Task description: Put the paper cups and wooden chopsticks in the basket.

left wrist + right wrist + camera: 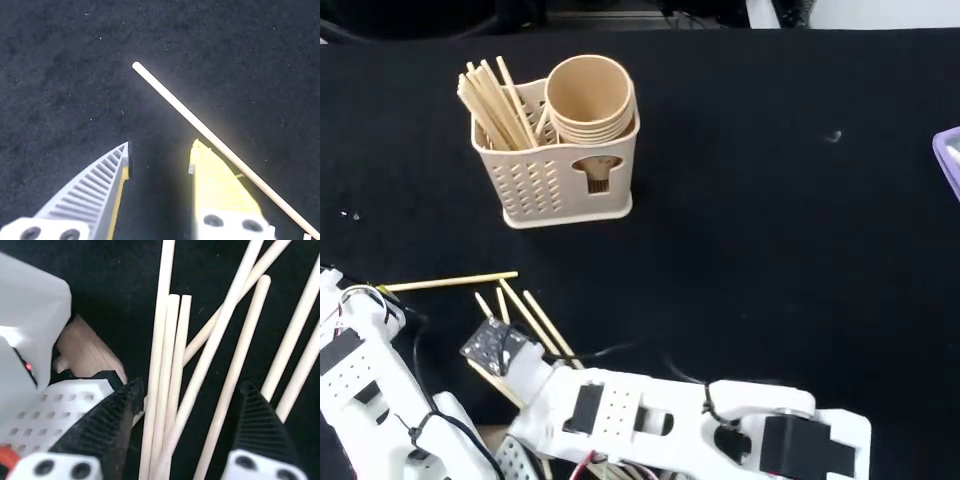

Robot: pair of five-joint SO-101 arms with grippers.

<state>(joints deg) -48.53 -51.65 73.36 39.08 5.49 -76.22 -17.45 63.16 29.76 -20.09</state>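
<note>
Jaws first: my left gripper [160, 150] hung spread and empty, low over the black table [60, 60]. A single wooden chopstick [200, 131] ran slantwise past its yellow finger [215, 185] (touching or not, I could not tell). My right gripper [190, 387] was likewise parted, nose down over a loose cluster of chopsticks [172, 365], several lying between its fingers. My right arm [650, 415] lay low along the near edge. Farther back, the basket [535, 185] held stacked paper cups [590, 95] beside a bundle of chopsticks [495, 105].

The left gripper [159, 147] and right gripper [190, 387] hang low with fingers spread, well apart from the basket [555, 170].
</note>
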